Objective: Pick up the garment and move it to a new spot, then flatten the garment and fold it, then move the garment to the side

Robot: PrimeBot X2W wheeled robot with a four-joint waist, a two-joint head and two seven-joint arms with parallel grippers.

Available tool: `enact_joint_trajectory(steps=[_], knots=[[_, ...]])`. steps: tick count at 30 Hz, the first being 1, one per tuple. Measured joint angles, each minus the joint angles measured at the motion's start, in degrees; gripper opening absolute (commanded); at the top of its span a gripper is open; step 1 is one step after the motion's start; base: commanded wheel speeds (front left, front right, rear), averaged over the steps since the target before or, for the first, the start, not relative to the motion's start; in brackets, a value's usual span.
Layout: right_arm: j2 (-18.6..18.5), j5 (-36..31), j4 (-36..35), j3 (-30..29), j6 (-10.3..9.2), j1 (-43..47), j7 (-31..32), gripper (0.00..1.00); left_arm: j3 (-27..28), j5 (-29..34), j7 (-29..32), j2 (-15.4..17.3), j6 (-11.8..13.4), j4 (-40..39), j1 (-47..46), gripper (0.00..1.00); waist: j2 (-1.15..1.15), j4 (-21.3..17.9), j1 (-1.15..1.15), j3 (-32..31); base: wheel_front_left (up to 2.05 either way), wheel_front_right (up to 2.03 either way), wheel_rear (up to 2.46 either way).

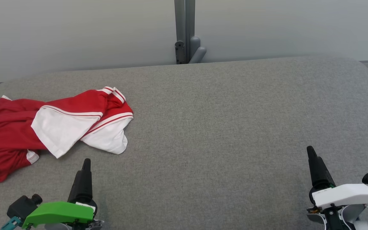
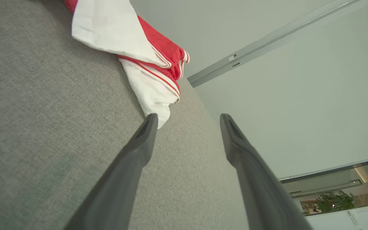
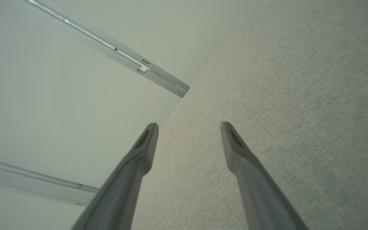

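A red garment point(image 1: 8, 134) with white sleeves and red-striped trim lies crumpled at the left of the grey fabric table point(image 1: 222, 134). My left gripper point(image 1: 86, 163) stands near the front edge, just below the garment's white sleeve and apart from it. In the left wrist view the left gripper point(image 2: 188, 118) is open with nothing between its fingers, and the garment point(image 2: 145, 60) lies ahead of the left finger. My right gripper point(image 1: 310, 151) stands at the front right, far from the garment; the right wrist view has it point(image 3: 188, 126) open and empty over bare fabric.
A grey post with a bracket point(image 1: 185, 35) stands behind the table's far edge against a pale wall. The table's rounded corners show at the far left and far right. Bare grey fabric stretches between the two grippers.
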Motion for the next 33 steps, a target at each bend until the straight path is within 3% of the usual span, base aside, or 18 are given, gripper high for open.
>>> enact_joint_trajectory(steps=[33], knots=[[-0.2, -27.58, -1.92, 0.86, 0.01, 1.42, -6.23, 1.0, -3.77, 25.88, -6.15, 0.33, 0.0, -1.91, 1.3, 1.0, 0.0, -0.19, 0.0, 0.07, 0.0, 0.0, 0.0]])
